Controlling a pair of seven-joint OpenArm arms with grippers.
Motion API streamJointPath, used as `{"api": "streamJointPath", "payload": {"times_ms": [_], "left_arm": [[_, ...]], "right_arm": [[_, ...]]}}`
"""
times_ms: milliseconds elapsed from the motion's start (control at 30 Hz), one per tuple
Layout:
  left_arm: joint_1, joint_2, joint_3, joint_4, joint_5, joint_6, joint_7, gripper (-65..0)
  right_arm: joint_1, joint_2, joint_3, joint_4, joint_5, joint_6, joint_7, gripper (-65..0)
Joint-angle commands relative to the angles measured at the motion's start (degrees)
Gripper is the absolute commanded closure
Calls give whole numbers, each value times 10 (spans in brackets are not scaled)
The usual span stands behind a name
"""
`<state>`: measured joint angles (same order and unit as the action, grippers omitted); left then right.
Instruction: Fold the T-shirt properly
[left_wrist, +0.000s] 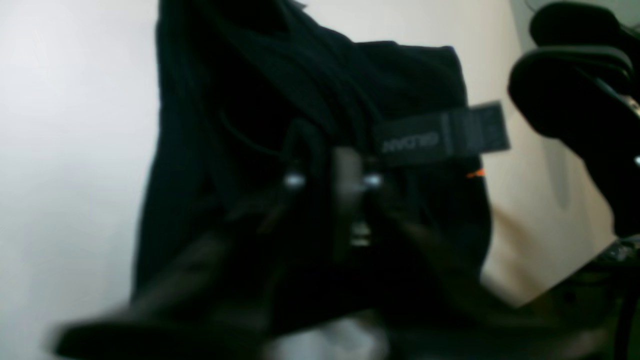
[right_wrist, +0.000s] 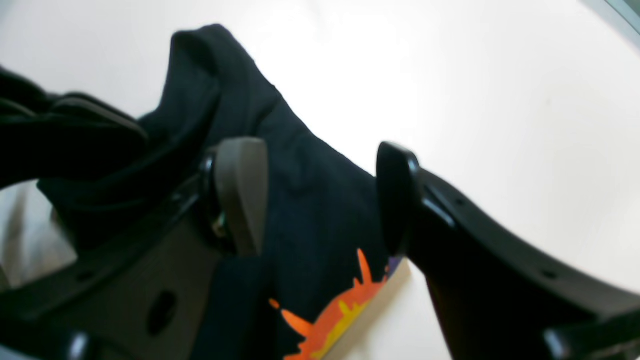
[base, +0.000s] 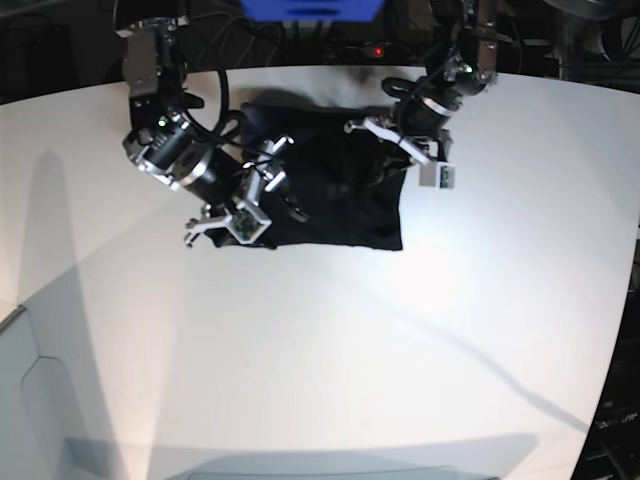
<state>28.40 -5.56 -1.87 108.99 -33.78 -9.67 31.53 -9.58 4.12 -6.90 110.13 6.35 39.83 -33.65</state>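
A black T-shirt (base: 335, 195) lies bunched in a rough, rumpled rectangle toward the far side of a white table (base: 330, 350), its near edge fairly straight and its far edge humped into dark folds. Two robot arms flank the shirt, one at each end. The left gripper (left_wrist: 332, 175) has its jaws drawn together on a gathered ridge of the shirt's black cloth; in the left wrist view the fabric rises in thick folds just above the fingertips, and a dark neck label (left_wrist: 442, 137) with pale lettering sticks out sideways from the shirt beside the pinch. A tiny fleck of orange shows on the shirt just below that label. The right gripper (right_wrist: 320, 200) stands with its jaws wide apart, straddling the shirt's other end without pressing it, one grey pad (right_wrist: 242, 192) on one side and a black finger on the other. Between them the cloth runs as a smooth dark slope up to a peaked fold, and at the shirt's lower edge part of the print (right_wrist: 332, 312) shows: orange flame-like spikes with a yellow streak and a sliver of purple, where the shirt meets the table.
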Motion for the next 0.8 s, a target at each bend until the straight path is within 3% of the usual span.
{"api": "streamJointPath", "payload": {"times_ms": [0, 433, 767], "left_arm": [[-1, 0, 3, 9, -6, -5, -9, 0], [10, 1, 16, 57, -8, -5, -9, -1], [-63, 10, 41, 41, -7, -5, -8, -6]], "right_arm": [[6, 1, 1, 10, 10, 2, 16, -354], [2, 3, 1, 10, 10, 2, 15, -353], [4, 1, 1, 10, 10, 2, 14, -353]]}}
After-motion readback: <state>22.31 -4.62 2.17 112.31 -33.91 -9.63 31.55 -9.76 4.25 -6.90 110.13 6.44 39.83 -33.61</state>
